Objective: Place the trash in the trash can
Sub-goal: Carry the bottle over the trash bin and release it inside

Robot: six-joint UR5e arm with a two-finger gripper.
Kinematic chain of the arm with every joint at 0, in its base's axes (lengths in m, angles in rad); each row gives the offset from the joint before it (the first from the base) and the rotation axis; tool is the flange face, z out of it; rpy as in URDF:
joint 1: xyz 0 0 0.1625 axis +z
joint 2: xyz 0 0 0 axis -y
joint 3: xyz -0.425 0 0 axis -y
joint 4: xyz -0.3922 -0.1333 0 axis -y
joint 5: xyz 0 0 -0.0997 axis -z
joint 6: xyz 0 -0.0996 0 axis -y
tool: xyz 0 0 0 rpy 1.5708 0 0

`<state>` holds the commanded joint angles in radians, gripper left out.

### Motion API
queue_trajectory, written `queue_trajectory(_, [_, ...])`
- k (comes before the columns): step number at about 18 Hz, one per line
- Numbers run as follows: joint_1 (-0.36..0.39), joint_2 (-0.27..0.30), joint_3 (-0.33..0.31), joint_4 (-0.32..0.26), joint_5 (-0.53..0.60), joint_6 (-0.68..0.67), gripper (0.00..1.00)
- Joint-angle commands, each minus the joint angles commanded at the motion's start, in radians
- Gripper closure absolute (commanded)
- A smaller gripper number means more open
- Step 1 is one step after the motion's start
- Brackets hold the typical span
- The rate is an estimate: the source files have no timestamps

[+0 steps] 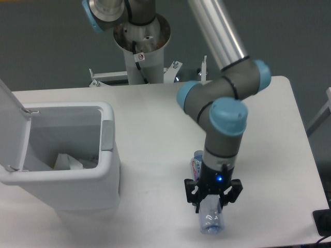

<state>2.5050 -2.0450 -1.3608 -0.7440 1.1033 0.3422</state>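
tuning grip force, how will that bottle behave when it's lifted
The bottle looks clear and empty, so probably light. Thin plastic may dent under the gripper. Round and held above the table, it could roll if released.

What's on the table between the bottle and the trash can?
Nothing: in the camera view, only bare white table separates the bottle, held in the gripper, from the trash can.

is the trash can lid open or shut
Open. The trash can's white lid is swung up at its left side, the inside is exposed, and a whitish plastic bag shows at the bottom.
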Motion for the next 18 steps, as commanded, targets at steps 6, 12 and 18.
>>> queue_trajectory(6, [-0.047, 0.123, 0.060, 0.057, -0.105, -0.123, 0.37])
queue_trajectory(12, [-0.178, 0.187, 0.095, 0.069, -0.105, -0.118, 0.38])
queue_trajectory(18, [-0.328, 0.187, 0.028, 0.069, -0.099, -0.118, 0.37])
